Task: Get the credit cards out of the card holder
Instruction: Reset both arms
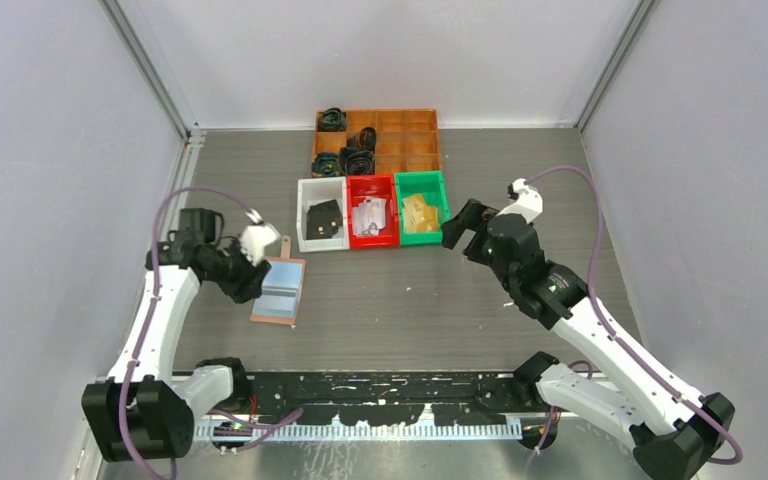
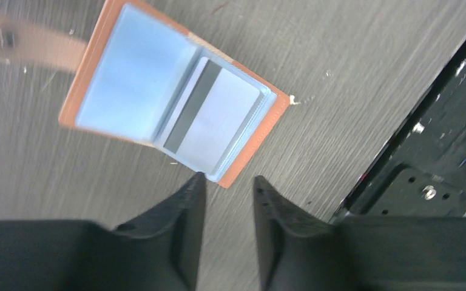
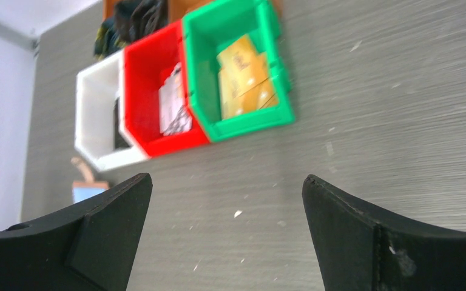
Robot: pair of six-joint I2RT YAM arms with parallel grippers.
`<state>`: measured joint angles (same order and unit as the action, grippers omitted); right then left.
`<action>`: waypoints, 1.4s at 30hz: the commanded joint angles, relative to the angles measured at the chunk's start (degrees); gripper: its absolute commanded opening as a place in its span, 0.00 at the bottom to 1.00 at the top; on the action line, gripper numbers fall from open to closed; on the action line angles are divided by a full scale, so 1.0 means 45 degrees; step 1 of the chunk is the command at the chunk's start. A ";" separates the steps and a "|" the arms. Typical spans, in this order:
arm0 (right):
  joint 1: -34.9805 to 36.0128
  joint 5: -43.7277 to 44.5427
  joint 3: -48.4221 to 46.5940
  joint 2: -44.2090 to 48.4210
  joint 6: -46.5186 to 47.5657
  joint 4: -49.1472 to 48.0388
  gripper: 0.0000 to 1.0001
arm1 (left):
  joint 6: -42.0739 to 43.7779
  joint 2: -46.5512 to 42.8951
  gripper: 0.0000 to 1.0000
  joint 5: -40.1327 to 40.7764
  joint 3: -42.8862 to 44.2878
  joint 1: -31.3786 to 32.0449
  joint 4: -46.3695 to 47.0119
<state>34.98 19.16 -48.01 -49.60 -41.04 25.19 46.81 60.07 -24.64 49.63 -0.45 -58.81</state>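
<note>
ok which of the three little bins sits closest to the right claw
The green bin, at the right end of the row. The red bin and white bin sit further left of the right claw.

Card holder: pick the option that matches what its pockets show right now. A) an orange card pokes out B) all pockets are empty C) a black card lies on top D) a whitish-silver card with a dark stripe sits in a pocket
D: in the left wrist view the card holder lies open on the table with a whitish-silver card, dark stripe along one edge, tucked in its pocket.
</note>
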 commanded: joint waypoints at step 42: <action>-0.6900 0.2113 0.6287 -0.8903 0.7231 -1.8182 0.99 | -1.1336 0.6785 1.00 0.6310 -0.8112 -0.0037 2.8371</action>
<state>6.63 35.64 -17.34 -89.36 -7.66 -55.35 -9.85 88.44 -2.44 12.36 -3.49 63.09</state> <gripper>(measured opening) 0.993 0.995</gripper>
